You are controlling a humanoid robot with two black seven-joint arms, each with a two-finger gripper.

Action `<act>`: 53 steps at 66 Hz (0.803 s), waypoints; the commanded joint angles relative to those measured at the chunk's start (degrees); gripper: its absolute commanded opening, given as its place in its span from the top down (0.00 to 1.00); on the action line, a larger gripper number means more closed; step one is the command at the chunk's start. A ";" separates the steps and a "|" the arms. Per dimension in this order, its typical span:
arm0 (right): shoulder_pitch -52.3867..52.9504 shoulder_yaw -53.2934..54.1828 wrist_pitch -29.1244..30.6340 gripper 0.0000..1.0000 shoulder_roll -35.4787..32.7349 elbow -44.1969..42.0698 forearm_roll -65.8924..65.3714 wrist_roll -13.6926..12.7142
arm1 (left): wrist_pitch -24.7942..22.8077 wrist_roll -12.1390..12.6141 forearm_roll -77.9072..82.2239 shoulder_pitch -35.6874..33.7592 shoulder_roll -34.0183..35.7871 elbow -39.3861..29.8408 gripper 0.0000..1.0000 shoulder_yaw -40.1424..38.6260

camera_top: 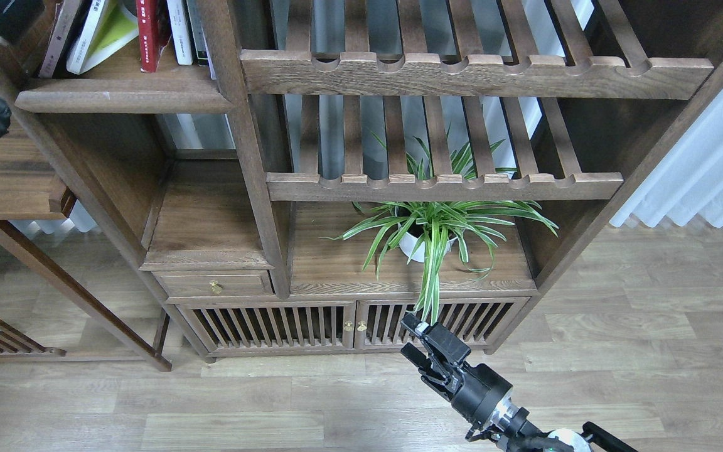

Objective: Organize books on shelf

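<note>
Upper left, the books (148, 31) already stand on the shelf (123, 97), some leaning; my right gripper (417, 341), fingers apart, holds nothing.

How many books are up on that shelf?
5, though the picture's top edge may hide more. On the shelf, left to right: maroon book, leaning yellow-green book, red book, white book, dark-spined book.

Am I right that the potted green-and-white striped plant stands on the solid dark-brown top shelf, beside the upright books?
Not quite. In the head view the potted striped plant stands on the low board above the slatted cabinet doors, not on the solid dark-brown shelf. The upright books are there, on that shelf.
</note>
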 commanded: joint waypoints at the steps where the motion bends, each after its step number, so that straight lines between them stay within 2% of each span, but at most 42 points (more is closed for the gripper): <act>1: -0.05 0.00 -0.01 0.01 0.11 0.01 -0.03 -0.02 | -0.02 3.59 0.00 10.39 0.07 -6.25 0.39 -6.81; 12: -0.05 -0.09 -0.01 0.01 0.11 0.27 -0.12 -0.02 | -0.02 4.91 0.09 24.99 -0.45 -11.18 0.37 -14.46; 25: -0.40 0.09 -0.01 0.01 0.82 1.06 -0.21 -0.02 | -0.02 5.44 0.18 35.02 -3.26 -12.68 0.36 -15.00; 26: -0.40 0.09 -0.01 0.01 0.99 1.59 -0.30 -0.02 | -0.02 5.96 0.18 37.20 -4.66 -12.59 0.32 -15.00; 32: -0.40 0.09 -0.01 0.01 1.08 1.94 -0.30 -0.02 | -0.02 6.75 0.36 39.94 -7.57 -11.98 0.23 -15.08; 48: -0.22 0.00 -0.01 0.01 1.61 2.03 -0.38 -0.02 | -0.02 7.37 0.53 41.44 -14.51 -9.87 0.10 -13.86; 53: -0.31 0.00 -0.01 0.01 1.61 2.03 -0.47 -0.02 | -0.02 7.37 0.53 42.41 -15.92 -8.38 0.01 -13.68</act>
